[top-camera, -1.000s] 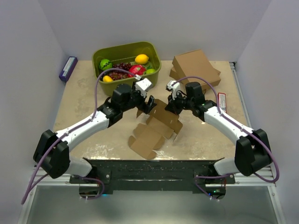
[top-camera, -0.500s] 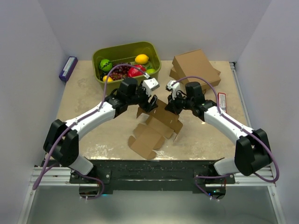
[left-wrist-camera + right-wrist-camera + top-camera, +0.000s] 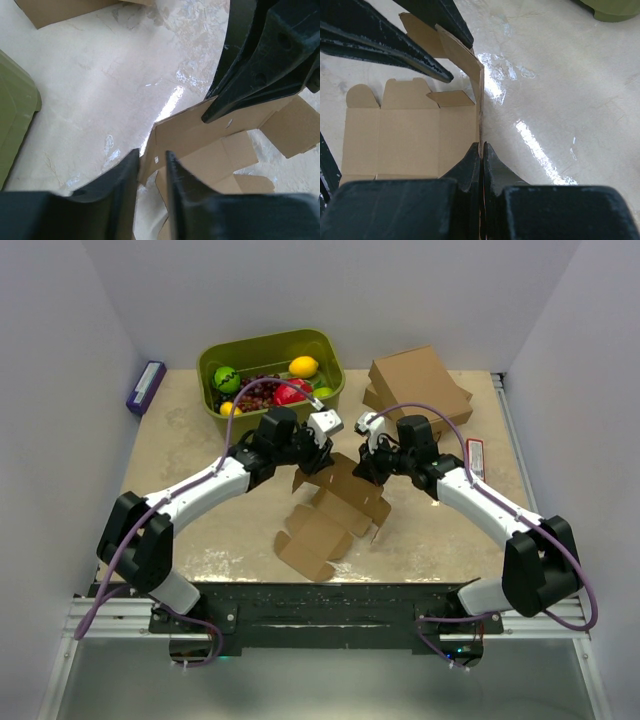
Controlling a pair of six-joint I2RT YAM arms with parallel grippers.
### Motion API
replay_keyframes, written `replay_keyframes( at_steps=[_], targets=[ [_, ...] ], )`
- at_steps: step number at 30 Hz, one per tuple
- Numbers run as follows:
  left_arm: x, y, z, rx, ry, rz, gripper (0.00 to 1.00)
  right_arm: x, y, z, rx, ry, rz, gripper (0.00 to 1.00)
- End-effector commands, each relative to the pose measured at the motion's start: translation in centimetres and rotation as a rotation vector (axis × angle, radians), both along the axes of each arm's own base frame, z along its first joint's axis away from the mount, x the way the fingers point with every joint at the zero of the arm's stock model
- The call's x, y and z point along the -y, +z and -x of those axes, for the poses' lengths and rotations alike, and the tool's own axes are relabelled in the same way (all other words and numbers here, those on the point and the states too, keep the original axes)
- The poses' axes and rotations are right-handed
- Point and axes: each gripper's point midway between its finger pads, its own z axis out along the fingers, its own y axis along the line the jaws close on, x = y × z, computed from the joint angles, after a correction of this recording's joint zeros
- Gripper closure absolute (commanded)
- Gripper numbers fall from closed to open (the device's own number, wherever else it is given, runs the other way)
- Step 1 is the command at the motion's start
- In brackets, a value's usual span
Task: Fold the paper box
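while the right jaws pinch the paper box point(image 3: 332, 512), the left jaws stand narrow around its flap.

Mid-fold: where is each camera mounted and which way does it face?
Top external: above, behind the bases, looking down at the table; both arms show.
Left wrist: looks down past the left gripper at the paper box.
Right wrist: looks along the right gripper, pinching the paper box's edge.
Shared: both wrist views show the paper box and the other gripper.
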Motion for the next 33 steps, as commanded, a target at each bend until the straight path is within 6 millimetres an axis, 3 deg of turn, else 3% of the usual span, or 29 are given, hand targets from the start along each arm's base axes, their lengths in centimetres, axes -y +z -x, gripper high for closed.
replay_keyframes(
  at_steps=[1, 6, 10, 13, 14, 16, 17, 19, 20, 24, 26, 30, 33],
  targets=[
    [0.7, 1.5, -0.5, 0.056, -0.030, 0.040, 0.78, -0.6, 1.8, -0.8, 0.046, 0.022, -0.019, 1.00],
    [0.7, 1.3, -0.4, 0.070, -0.032, 0.048, 1.00, -0.4, 2.1, -0.8, 0.055, 0.014, -0.019, 1.00],
    [0.3, 0.8, -0.3, 0.073, -0.013, 0.047, 1.00, -0.3, 2.7, -0.9, 0.071, -0.006, -0.032, 0.96],
    [-0.7, 1.4, -0.8, 0.121, 0.065, 0.067, 1.00, 0.3, 4.4, -1.5, 0.109, -0.085, -0.060, 0.67],
    [-1.3, 2.9, -1.6, 0.181, 0.121, 0.093, 1.00, 0.6, 5.0, -1.9, 0.122, -0.126, -0.067, 0.54],
    [-2.2, 3.0, -1.9, 0.203, 0.175, 0.101, 1.00, 2.7, 7.2, -3.7, 0.159, -0.339, -0.100, 0.39],
    [-2.8, 4.1, -2.4, 0.238, 0.221, 0.116, 1.00, 3.3, 8.0, -4.0, 0.161, -0.402, -0.119, 0.32],
    [-3.4, 4.4, -2.5, 0.245, 0.267, 0.132, 1.00, 4.3, 10.3, -4.4, 0.187, -0.491, -0.155, 0.24],
    [-3.9, 5.6, -2.9, 0.280, 0.306, 0.156, 1.00, 4.5, 11.7, -4.2, 0.196, -0.515, -0.199, 0.18],
    [-5.7, 6.0, -3.4, 0.307, 0.434, 0.206, 1.00, 4.0, 15.5, -3.2, 0.067, -0.636, -0.446, 0.18],
    [-6.2, 6.3, -3.7, 0.309, 0.484, 0.238, 1.00, 3.6, 16.2, -2.6, -0.019, -0.673, -0.551, 0.24],
    [-6.8, 5.9, -4.3, 0.308, 0.543, 0.257, 1.00, 1.5, 17.6, -0.5, -0.194, -0.671, -0.860, 0.26],
    [-7.2, 5.3, -4.6, 0.302, 0.582, 0.266, 1.00, 0.2, 17.8, 0.4, -0.269, -0.655, -0.965, 0.26]
  ],
)
